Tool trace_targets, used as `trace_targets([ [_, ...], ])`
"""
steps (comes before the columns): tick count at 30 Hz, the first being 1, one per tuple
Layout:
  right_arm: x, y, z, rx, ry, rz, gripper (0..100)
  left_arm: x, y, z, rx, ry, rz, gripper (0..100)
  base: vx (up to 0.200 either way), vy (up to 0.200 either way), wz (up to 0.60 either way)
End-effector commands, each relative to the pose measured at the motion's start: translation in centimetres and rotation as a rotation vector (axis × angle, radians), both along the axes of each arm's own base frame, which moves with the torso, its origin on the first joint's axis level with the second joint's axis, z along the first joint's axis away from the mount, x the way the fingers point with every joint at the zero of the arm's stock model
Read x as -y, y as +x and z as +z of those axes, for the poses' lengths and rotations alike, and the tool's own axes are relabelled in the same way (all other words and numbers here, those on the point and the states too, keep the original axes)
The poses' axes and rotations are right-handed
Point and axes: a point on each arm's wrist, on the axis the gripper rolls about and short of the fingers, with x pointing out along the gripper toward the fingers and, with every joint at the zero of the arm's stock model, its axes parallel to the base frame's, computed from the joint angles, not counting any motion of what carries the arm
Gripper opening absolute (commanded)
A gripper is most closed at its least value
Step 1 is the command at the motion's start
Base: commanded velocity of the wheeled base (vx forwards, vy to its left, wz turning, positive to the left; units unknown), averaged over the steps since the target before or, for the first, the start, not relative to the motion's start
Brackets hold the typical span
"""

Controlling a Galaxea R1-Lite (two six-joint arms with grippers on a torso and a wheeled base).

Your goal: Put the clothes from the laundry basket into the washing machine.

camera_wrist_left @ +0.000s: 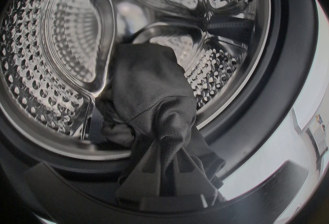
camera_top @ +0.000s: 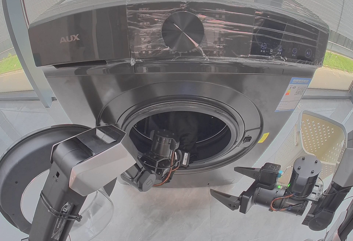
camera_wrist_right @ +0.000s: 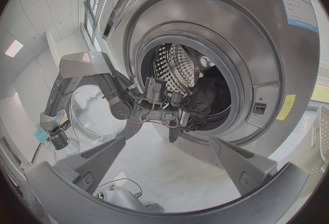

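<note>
The grey washing machine [camera_top: 176, 79] stands with its round opening bare. A dark garment [camera_wrist_left: 150, 91] drapes from the perforated drum [camera_wrist_left: 44, 64] over the door seal. My left gripper [camera_wrist_left: 171, 173] is shut on the garment's lower end, right at the rim of the opening. From the right wrist view, that left gripper [camera_wrist_right: 190, 123] sits at the opening's lower edge with the dark cloth [camera_wrist_right: 209, 94] bunched behind it. My right gripper [camera_top: 223, 180] hangs open and holds nothing, low in front of the machine and to its right. The cream laundry basket [camera_top: 323, 138] is at the far right.
The machine's round door [camera_top: 22, 164] is swung fully open on the left, behind my left arm. Pale floor [camera_top: 184, 212] lies in front of the machine. Windows and a wall stand behind it.
</note>
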Motion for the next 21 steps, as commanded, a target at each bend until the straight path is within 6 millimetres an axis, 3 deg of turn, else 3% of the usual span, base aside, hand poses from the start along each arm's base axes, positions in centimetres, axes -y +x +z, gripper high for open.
trace_targets([
  [1,-0.1,0.0,0.2,0.006,0.006,0.002,100,-0.1,0.5,0.2,0.026,-0.024,0.009,0,0.0,0.0,0.0],
  [9,-0.1,0.0,0.1,0.004,0.004,0.004,100,-0.7,4.8,3.9,0.235,-0.146,0.111,0,0.0,0.0,0.0],
  [21,-0.1,0.0,0.0,0.002,0.002,0.004,100,-0.2,8.1,4.8,0.36,-0.212,0.19,0,0.0,0.0,0.0],
])
